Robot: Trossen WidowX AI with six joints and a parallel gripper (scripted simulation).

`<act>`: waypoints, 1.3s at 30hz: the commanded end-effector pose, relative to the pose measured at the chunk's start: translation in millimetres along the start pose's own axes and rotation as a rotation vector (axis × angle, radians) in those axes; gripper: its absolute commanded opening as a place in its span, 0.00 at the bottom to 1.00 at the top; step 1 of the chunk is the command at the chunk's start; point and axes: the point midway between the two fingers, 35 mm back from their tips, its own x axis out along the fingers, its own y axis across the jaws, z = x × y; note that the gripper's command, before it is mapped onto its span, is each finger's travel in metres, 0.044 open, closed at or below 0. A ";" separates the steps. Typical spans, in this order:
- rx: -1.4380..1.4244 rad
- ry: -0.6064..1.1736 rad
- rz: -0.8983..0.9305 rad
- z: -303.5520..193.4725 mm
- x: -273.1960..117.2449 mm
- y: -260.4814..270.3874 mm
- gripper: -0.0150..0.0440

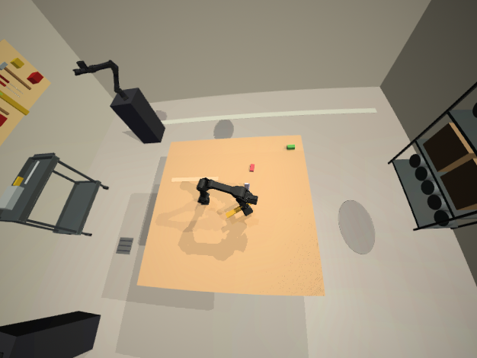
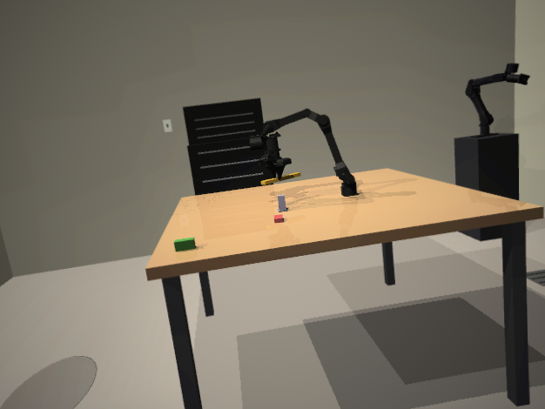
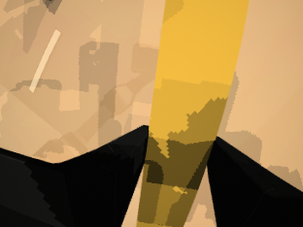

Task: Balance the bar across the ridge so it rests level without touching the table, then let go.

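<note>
I have the yellow bar (image 2: 280,177) clamped in the claw (image 2: 279,172) and lifted off the table (image 2: 396,206) — the pickup looks done. Placing, levelling and letting go remain. The grey ridge (image 2: 281,203) stands below the claw, a little off to one side. The wrist view shows both fingers against the bar; only the exterior view shows its height.

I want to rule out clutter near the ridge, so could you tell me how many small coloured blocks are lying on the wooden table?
2: a green block near the table's front-left corner in the exterior view, and a red block just in front of the upright grey ridge. None seems hidden.
</note>
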 end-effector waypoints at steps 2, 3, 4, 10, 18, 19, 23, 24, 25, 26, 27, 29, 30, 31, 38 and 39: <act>-0.006 -0.018 -0.009 0.0 -14.2 1.5 0.25; -0.009 -0.018 -0.009 0.5 -14.3 1.8 0.25; -0.017 -0.018 -0.009 2.0 -14.4 2.6 0.25; -0.112 -0.020 -0.009 19.7 -15.5 13.5 0.25; -0.241 -0.021 -0.009 42.8 -16.9 30.7 0.25; -0.257 -0.022 -0.009 45.6 -17.0 33.0 0.25; -0.320 -0.023 -0.009 56.6 -17.6 42.7 0.25; -0.336 -0.023 -0.009 59.3 -17.8 45.2 0.25; -0.351 -0.023 -0.009 61.9 -17.9 47.8 0.25; -0.367 -0.023 -0.009 64.5 -18.1 50.3 0.25; -0.383 -0.024 -0.009 67.1 -18.2 53.0 0.25; -0.414 -0.024 -0.009 72.2 -18.5 58.4 0.25; -0.430 -0.024 -0.009 74.7 -18.6 61.1 0.25; -0.445 -0.025 -0.009 77.2 -18.7 63.9 0.25; -0.554 -0.026 -0.008 93.6 -19.4 84.8 0.25; -0.569 -0.027 -0.008 95.8 -19.5 87.8 0.25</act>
